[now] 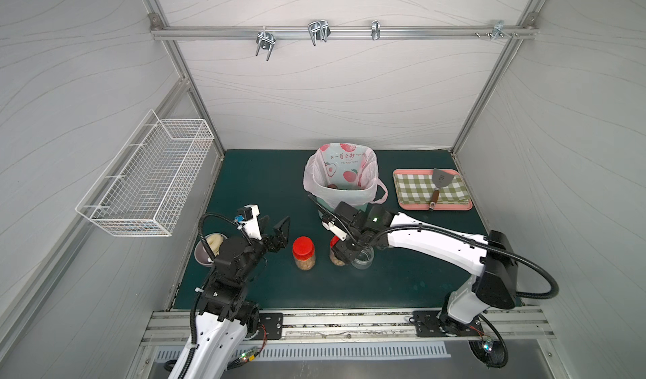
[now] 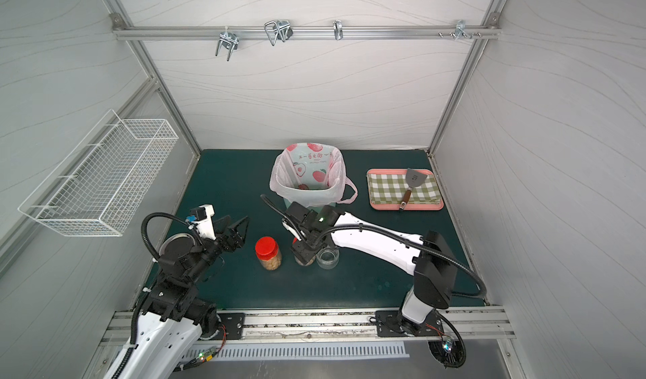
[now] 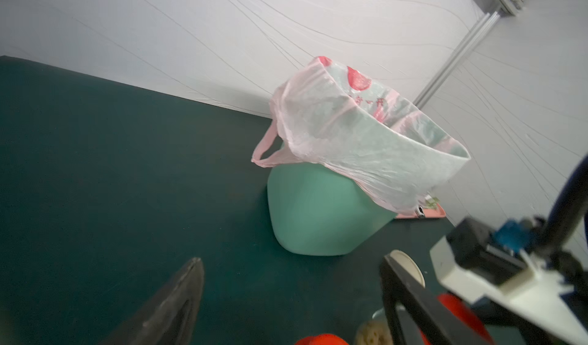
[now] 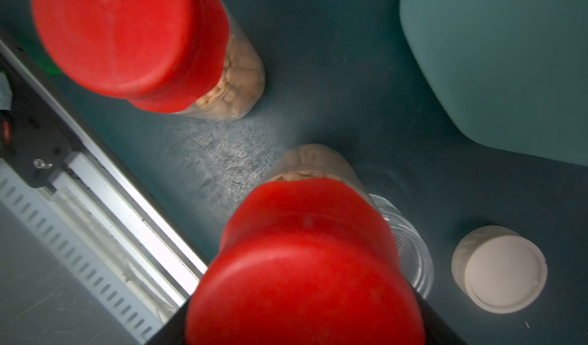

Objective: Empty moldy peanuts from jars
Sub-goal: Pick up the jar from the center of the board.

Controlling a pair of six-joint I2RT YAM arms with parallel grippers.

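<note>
Right wrist: red-lid jar betw. R jaws, tight on it; L jaws wide, empty.

Two upright red-lidded jars of peanuts; third jar lidless, seemingly empty

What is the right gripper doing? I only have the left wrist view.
Observer: The right gripper is closed on the red lid of a peanut jar.
Operator: Is any jar emptied already?
Observer: Yes, an empty jar, lidless, stands right beside the peanut jar.
</note>
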